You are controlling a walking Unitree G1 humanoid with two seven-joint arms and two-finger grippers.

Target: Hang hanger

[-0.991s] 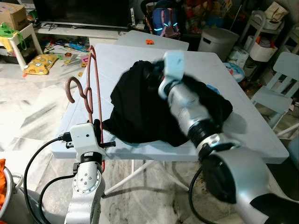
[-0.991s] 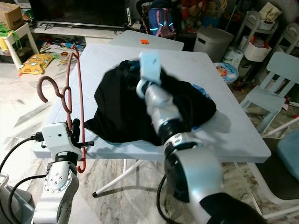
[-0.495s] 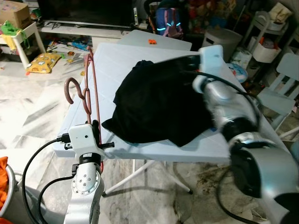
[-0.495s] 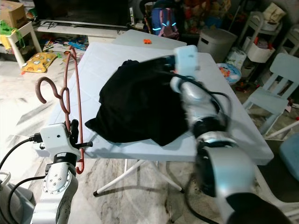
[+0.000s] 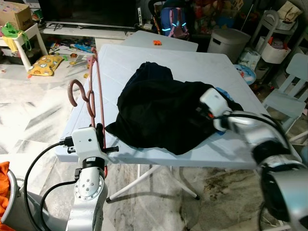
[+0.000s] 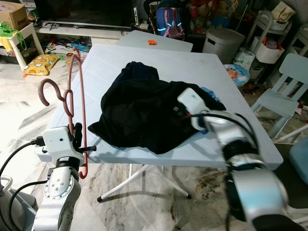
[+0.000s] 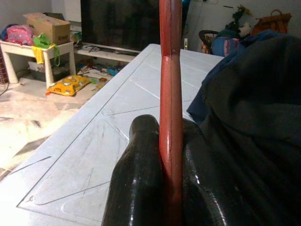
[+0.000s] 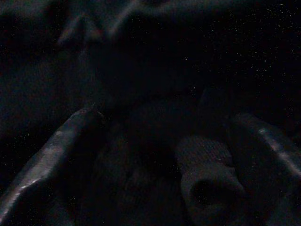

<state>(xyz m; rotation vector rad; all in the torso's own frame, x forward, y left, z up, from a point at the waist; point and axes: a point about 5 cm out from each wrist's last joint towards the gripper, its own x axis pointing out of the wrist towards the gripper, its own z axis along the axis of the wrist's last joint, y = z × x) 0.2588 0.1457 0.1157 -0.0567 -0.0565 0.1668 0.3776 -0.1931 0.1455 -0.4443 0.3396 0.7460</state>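
1. Your left gripper (image 7: pixel 169 188) is clamped on a shoulder arm of the red hanger (image 5: pixel 94 96), holding it upright at the table's (image 5: pixel 144 62) left edge, hook (image 5: pixel 77 91) pointing away from the table.
2. Your right gripper (image 8: pixel 155 188) is pressed into the black garment (image 5: pixel 163 110) heaped mid-table; its fingers (image 8: pixel 51 150) are spread apart, with dark cloth bunched between them.
3. Behind the table stands a grey bin (image 5: pixel 225 43) with its lid on, so you cannot tell its contents.
4. A cardboard box (image 5: pixel 15 14) sits far left.
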